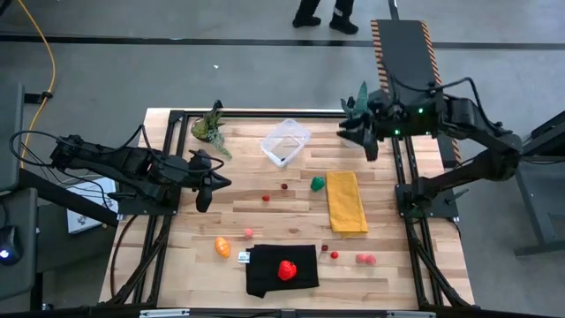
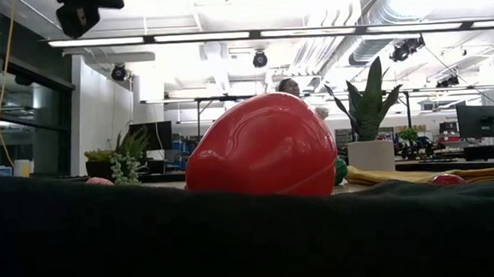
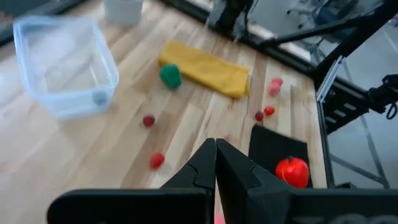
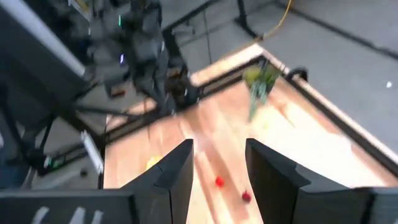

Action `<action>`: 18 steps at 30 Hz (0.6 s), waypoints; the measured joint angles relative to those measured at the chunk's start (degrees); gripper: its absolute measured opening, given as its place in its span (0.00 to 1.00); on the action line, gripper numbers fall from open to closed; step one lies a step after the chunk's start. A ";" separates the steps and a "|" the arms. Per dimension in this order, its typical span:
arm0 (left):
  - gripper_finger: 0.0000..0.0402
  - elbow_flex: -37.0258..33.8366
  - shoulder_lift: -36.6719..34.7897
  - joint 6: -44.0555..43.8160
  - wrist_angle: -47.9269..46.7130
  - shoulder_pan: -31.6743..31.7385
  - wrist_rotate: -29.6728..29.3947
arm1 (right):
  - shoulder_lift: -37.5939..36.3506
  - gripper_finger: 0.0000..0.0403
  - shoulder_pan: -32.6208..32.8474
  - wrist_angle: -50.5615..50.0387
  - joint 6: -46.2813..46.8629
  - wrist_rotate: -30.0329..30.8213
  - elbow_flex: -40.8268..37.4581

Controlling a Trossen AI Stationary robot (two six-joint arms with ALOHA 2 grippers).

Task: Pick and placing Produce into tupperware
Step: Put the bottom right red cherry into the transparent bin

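My left claw hovers pressed together over the bench. My right claw, fingers apart and empty, hangs beside the tupperware.

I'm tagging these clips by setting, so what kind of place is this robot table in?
Probably a large open lab or workshop: exposed ceiling ducts and strip lights overhead, computer monitors on distant desks, and a bare concrete floor around the wooden table.

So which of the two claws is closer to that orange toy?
Left. The left gripper hangs over the table's left edge, a short way from the orange toy. The right gripper is up at the far right corner, across the table.
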 joint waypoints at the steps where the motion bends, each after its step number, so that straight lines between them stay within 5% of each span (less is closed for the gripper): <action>1: 0.00 0.00 0.00 1.34 1.19 0.00 -0.43 | 0.21 0.34 0.78 -0.96 -0.10 0.00 0.02; 11: 0.00 2.64 0.00 7.55 11.90 0.00 -2.16 | 5.00 0.34 7.14 -7.59 -1.19 0.00 0.02; 18: 0.00 5.92 -0.04 8.66 16.06 0.00 -2.31 | 9.37 0.34 11.69 -21.03 6.00 -0.48 0.02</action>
